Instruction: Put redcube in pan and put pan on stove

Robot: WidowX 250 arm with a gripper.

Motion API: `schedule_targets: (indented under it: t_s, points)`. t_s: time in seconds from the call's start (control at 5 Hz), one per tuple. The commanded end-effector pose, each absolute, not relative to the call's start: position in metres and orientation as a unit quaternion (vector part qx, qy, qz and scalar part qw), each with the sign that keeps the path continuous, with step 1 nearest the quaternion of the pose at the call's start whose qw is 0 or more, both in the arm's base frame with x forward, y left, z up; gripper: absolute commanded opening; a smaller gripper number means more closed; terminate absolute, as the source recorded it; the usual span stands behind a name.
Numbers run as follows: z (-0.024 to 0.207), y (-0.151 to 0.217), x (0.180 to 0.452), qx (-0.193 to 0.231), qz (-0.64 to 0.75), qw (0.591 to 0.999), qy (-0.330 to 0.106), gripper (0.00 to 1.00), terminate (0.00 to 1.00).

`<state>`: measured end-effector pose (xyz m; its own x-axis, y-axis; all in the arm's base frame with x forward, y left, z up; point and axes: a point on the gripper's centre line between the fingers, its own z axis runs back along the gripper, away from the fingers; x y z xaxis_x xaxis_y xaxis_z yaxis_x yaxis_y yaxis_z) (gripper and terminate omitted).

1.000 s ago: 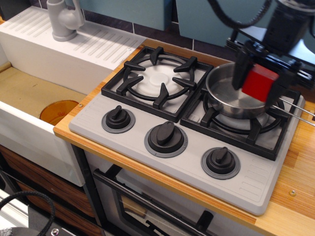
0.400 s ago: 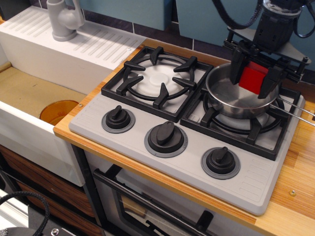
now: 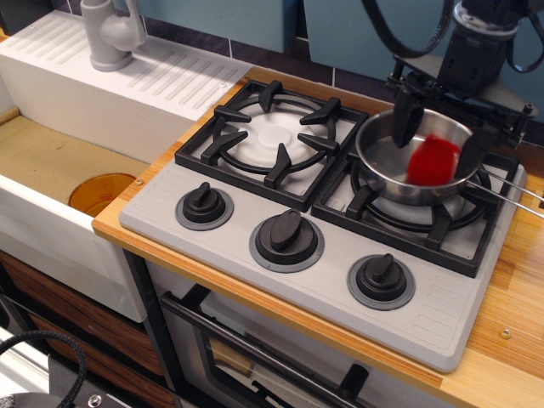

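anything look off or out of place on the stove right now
Only the redcube: it is motion-blurred over the pan on the right burner, apart from the open gripper, apparently falling. Otherwise the stove looks orderly.

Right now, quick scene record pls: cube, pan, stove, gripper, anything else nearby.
redcube: blurred, over the pan's bowl, between the fingers, free of them; cannot tell if it has landed
pan: on the stove's right burner grate, wire handle pointing right
stove: grey cooktop, two black grates, three black knobs; left grate bare
gripper: above the pan, fingers spread apart
sink: left of the stove, orange disc at the bottom
faucet: grey, behind the sink
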<state>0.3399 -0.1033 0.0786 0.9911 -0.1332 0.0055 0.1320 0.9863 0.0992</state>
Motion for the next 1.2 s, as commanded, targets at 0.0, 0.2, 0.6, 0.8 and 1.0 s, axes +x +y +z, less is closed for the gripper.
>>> schedule_targets:
  t_s: [0.0,0.2,0.6,0.8,1.0]
  points:
    - [0.105,-0.114,0.339,0.048,-0.065,0.996,-0.027,1.00,0.00]
    - [0.111,-0.116,0.336,0.053,-0.063,0.996,-0.023,1.00,0.00]
    - [0.129,-0.086,0.334,0.085,-0.086,0.992,-0.044,1.00,0.00]
    - [0.134,-0.071,0.336,0.098,-0.095,0.989,-0.056,1.00,0.00]
    - [0.134,-0.055,0.343,0.096,-0.112,0.987,-0.066,1.00,0.00]
